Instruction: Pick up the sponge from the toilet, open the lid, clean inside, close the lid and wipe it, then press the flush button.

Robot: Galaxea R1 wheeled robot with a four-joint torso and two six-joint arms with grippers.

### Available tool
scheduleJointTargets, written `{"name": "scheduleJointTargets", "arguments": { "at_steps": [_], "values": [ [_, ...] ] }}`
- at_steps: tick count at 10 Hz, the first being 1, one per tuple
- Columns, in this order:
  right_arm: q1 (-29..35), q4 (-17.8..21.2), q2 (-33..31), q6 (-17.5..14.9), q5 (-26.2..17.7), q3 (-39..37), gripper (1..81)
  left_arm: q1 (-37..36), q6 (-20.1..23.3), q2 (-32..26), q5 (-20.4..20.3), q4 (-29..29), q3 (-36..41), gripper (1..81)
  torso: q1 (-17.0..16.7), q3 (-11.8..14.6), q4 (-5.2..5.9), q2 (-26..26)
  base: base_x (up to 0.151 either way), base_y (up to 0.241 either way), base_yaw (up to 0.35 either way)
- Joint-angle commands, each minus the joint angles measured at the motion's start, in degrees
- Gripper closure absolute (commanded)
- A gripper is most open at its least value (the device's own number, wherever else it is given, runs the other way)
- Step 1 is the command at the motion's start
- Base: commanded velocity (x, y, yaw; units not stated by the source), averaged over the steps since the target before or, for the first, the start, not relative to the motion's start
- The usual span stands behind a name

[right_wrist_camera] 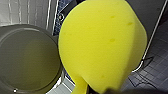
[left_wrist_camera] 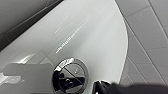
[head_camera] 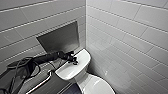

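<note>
The white toilet's tank top [head_camera: 80,58] sits in the corner of the tiled walls, with the closed lid [head_camera: 101,86] below it. My left arm reaches in from the left, and my left gripper [head_camera: 74,60] is shut over the middle of the tank top. In the left wrist view the round flush button [left_wrist_camera: 70,76] lies very close on the tank top [left_wrist_camera: 95,37]; I cannot tell whether the gripper touches it. The yellow sponge [right_wrist_camera: 102,42] shows large in the right wrist view, with my right gripper shut on it beside the oval lid [right_wrist_camera: 27,57].
A flat metal panel [head_camera: 61,37] is set in the tiled wall behind the tank. A metal grab bar [head_camera: 40,83] runs along the wall to the left of the toilet. The tiled right wall [head_camera: 130,45] stands close to the toilet.
</note>
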Motion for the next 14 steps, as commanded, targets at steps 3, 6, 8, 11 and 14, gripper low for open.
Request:
{"name": "scheduleJointTargets", "arguments": {
  "at_steps": [3, 6, 8, 11, 14],
  "values": [
    [-0.6, 0.0, -0.8, -0.4, -4.4, 0.8, 81.1, -9.6, 1.0, -10.7, -6.4, 2.6, 4.5, 81.1, 0.0, 0.0, -0.02, 0.0, 0.000, 0.000, 0.000],
    [-0.6, 0.0, -0.6, -0.4, -4.5, 0.6, 81.1, -8.8, 1.0, -10.7, -8.9, 2.9, 1.4, 81.1, 0.0, 0.0, -0.02, 0.0, 0.000, 0.000, 0.000],
    [-0.7, 0.0, -0.5, -0.4, -4.6, 0.6, 81.1, -7.9, 0.9, -10.7, -13.7, 3.0, 0.5, 81.1, 0.0, 0.0, -0.02, 0.0, 0.000, 0.000, 0.000],
    [-0.8, 0.0, -0.2, -0.4, -4.7, 0.5, 81.1, -7.3, 1.0, -11.4, -14.2, 3.2, -0.8, 81.1, 0.0, 0.0, -0.02, 0.0, 0.000, 0.000, 0.000],
    [-0.6, 0.0, 0.3, -0.4, -4.9, 0.5, 81.1, -6.6, 1.1, -13.1, -13.9, 3.5, -0.8, 81.1, 0.0, 0.0, -0.02, 0.0, 0.000, 0.000, 0.000]
  ]
}}
